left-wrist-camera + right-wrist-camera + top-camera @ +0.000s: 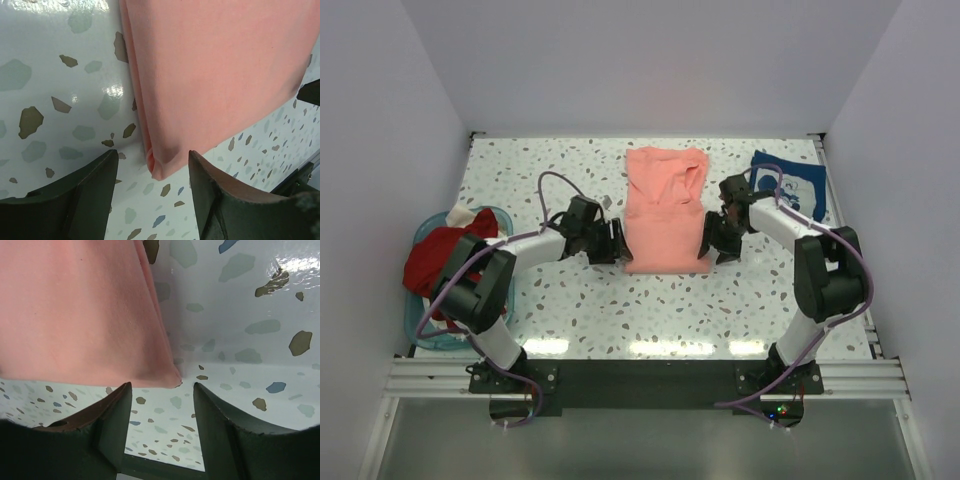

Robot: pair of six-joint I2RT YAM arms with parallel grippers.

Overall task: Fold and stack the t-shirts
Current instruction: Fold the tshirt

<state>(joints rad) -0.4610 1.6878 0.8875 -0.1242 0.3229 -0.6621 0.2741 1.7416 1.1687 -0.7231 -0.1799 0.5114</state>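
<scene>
Salmon-pink t-shirt [665,210]: folded into a long strip, it lies flat in the middle of the bench. The collar end is toward the far wall and rumpled, and the near hem is straight.
Left hand [612,242]: it sits low at the near left corner of that shirt with its fingers spread wide. In the wrist view the folded corner lies in the gap between them. Neither finger presses on it, so nothing is held.
Right hand [712,238]: it sits low at the near right corner with its fingers apart. The cloth corner lies just ahead of the gap, and nothing is gripped.
Navy blue t-shirt [790,183]: it lies flat with the white print up in the far right part of the bench, apart from the pink strip. The right forearm crosses its near left edge in the top view.
Teal basket [430,335]: it stands at the left edge of the bench, just beside the left arm's elbow.
Dark red t-shirt [432,262]: it is heaped in the basket and spills over the rim.
Cream t-shirt [465,215]: a small part shows at the far side of the basket, touching the red one.
Purple cables [560,180]: they loop along both arms.
Bench [620,320]: the top is glossy white with grey and brown flecks, and glare marks show near the front.
Room: plain pale walls close in three sides. A metal rail [650,375] at the near edge carries both arm bases.
</scene>
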